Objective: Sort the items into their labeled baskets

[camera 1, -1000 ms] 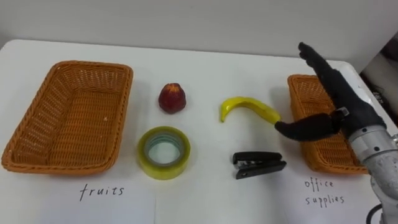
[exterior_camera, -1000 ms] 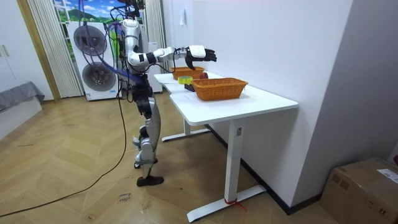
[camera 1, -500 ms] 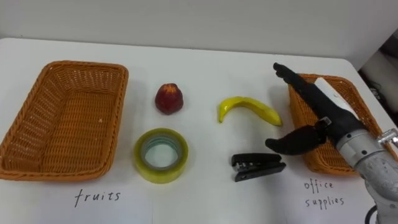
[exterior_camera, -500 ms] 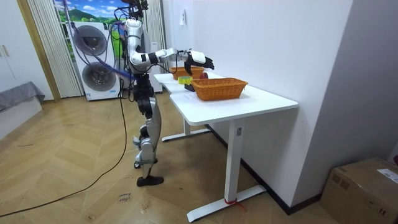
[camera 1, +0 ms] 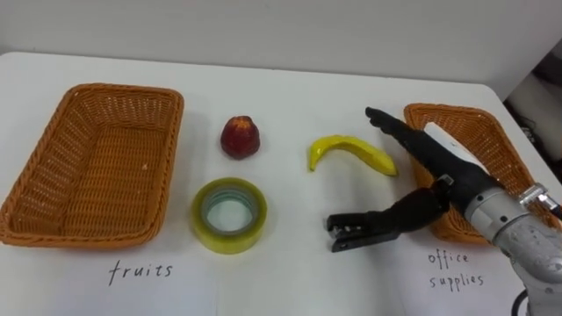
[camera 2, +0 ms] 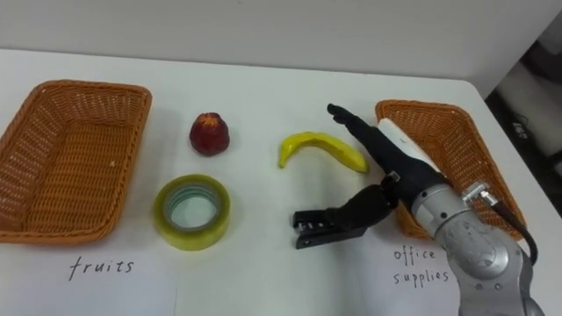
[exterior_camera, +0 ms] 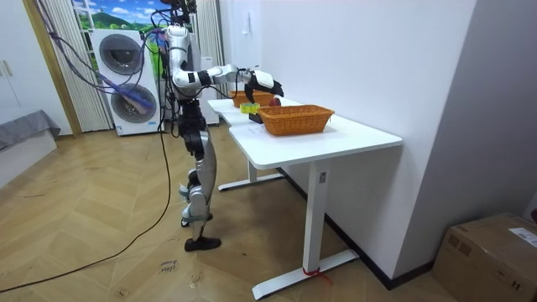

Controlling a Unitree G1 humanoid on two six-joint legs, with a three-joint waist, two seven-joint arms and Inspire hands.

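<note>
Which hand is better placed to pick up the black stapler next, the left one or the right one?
The right hand, I would say. It hangs open just over the stapler, thumb low along it, and the office supplies basket lies close beside it on that same side.

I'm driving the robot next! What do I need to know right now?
Right hand: open, fingers straight, over the black stapler, thumb beside it, no grip yet.
On the table between the baskets: red fruit, banana, tape roll, stapler.
Nothing seen in the fruits basket or the office supplies basket.
Done: nothing sorted.
Left: all four items.
</note>
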